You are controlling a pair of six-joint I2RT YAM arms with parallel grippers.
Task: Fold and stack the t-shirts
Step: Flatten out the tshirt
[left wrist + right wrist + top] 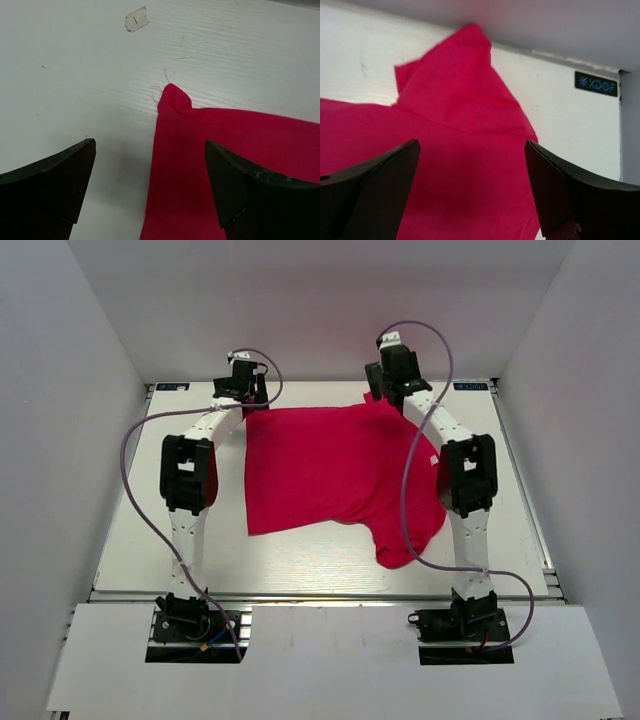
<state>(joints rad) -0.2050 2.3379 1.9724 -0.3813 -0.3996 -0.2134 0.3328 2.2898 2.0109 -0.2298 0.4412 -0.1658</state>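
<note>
One crimson-pink t-shirt [330, 470] lies spread on the white table, with a sleeve hanging toward the front right. My left gripper [248, 398] hovers over its far left corner. In the left wrist view the left gripper [150, 170] is open, the shirt's edge [190, 165] runs between its fingers, and the pointed corner [172, 97] lies just ahead. My right gripper [385, 390] is above the far right corner. The right wrist view shows the right gripper [472, 175] open over flat cloth [465, 125], with a rumpled flap beyond it. Neither gripper holds anything.
White walls close in the table [300, 560] on the left, back and right. The back wall stands just past both grippers. A small tape scrap [136, 20] is stuck to the table ahead of the left gripper. A dark label [596, 83] marks the far right corner. Grey cables loop off both arms.
</note>
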